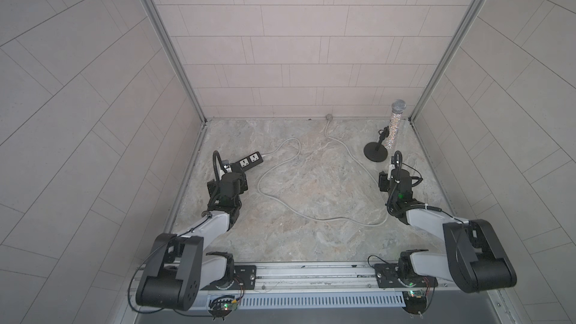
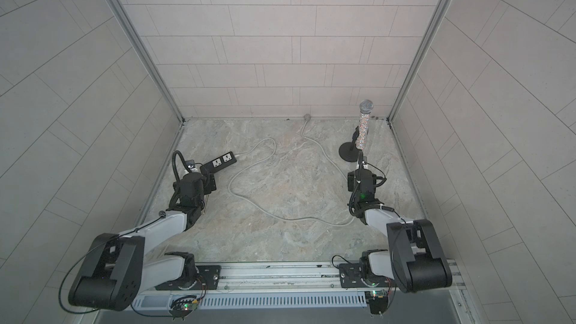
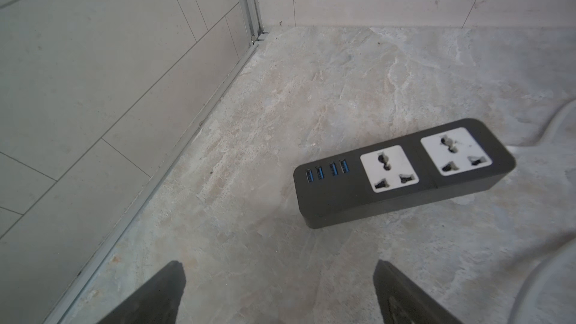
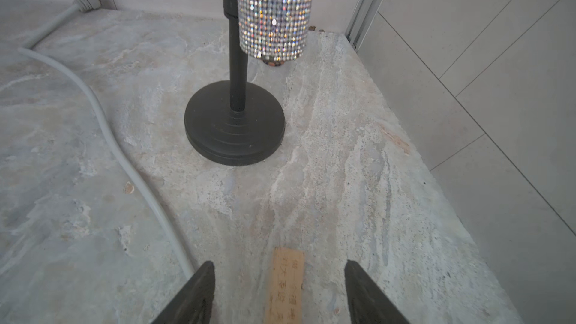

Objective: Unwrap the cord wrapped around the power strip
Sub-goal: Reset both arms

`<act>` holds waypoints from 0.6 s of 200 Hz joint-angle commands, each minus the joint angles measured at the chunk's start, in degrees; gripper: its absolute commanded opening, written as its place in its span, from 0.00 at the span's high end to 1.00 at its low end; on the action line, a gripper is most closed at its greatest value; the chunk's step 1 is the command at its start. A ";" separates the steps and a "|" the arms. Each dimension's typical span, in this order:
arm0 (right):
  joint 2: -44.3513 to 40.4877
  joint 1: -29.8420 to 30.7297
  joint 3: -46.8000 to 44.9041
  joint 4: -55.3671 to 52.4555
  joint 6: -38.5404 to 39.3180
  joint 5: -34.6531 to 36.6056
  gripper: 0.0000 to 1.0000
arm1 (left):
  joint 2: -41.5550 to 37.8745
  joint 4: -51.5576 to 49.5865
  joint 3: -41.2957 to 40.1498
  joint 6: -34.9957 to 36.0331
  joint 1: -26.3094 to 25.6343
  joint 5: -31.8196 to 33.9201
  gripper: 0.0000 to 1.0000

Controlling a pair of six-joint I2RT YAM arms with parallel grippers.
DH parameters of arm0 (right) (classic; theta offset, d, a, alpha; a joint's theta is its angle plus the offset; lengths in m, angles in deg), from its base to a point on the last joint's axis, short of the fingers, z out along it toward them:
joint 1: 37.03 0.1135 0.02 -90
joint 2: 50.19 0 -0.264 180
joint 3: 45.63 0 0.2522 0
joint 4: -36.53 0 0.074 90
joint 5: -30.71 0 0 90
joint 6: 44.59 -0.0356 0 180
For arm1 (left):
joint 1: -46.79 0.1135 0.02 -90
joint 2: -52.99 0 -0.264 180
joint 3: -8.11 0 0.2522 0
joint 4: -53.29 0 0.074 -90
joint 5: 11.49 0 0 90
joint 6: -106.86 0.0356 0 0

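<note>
At ten o'clock the power strip (image 1: pixel 250 161) lies bare, cord (image 4: pixel 106 126) slack — left gripper (image 3: pixel 280 275), right gripper (image 4: pixel 279 272) both agape, empty; the right's finger may snag cord.

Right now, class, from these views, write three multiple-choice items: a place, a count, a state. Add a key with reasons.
1. The microphone stand is in: A the far right corner; B the far left corner; C the middle.
2. White sockets on the power strip: A one; B two; C five.
3. The cord: A wound round the strip; B loose on the table; C dangling off the edge.
Key: A, it stands by the right wall; B, two white frames show; B, it lies in open loops.
</note>
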State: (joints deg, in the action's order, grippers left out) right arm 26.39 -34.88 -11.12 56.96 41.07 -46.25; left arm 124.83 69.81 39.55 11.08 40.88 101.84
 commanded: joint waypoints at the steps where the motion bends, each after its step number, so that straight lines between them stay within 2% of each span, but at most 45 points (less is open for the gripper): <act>1: 3.65 -0.93 -0.53 12.64 -1.29 -2.10 0.32 | 1.68 13.11 -0.58 -1.39 0.27 -1.30 0.00; 15: 6.70 -1.01 -0.88 16.35 -0.42 -5.68 0.32 | 3.95 13.01 1.15 -0.39 0.52 -2.94 0.00; 41: 14.91 -1.10 -5.63 33.93 0.24 -6.67 0.30 | 7.56 15.23 2.81 4.50 2.70 -10.11 0.00; 56: 12.60 -1.13 -4.92 28.84 -0.38 -5.69 0.26 | 10.69 18.39 2.36 3.80 3.35 -9.84 0.00; 60: 12.26 -1.10 -4.51 27.67 -0.48 -5.60 0.21 | 11.84 19.98 1.96 3.64 3.36 -9.72 0.00; 66: 12.47 -1.14 -4.18 27.12 -0.58 -5.49 0.02 | 13.61 23.22 1.14 3.70 3.37 -10.04 0.00; 68: 12.70 -1.11 -4.06 27.30 -0.65 -5.48 0.00 | 14.44 24.23 0.83 3.77 3.39 -10.28 0.00; 83: 13.72 -1.45 -3.88 28.63 -1.12 -4.23 0.01 | 20.18 34.42 -0.06 4.38 3.69 -10.50 0.00; 103: 13.22 -1.41 -4.33 28.67 -3.62 3.21 0.01 | 16.78 23.63 2.46 3.44 3.85 -10.86 0.00; 120: 13.79 -1.38 -5.85 32.33 -3.63 3.31 0.01 | 18.40 26.79 2.10 3.50 3.69 -8.35 0.00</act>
State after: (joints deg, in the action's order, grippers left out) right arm 40.11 -36.08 -15.49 84.20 39.26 -47.39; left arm 143.14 92.01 40.92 14.82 44.44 91.66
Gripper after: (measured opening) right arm 0.992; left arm 0.997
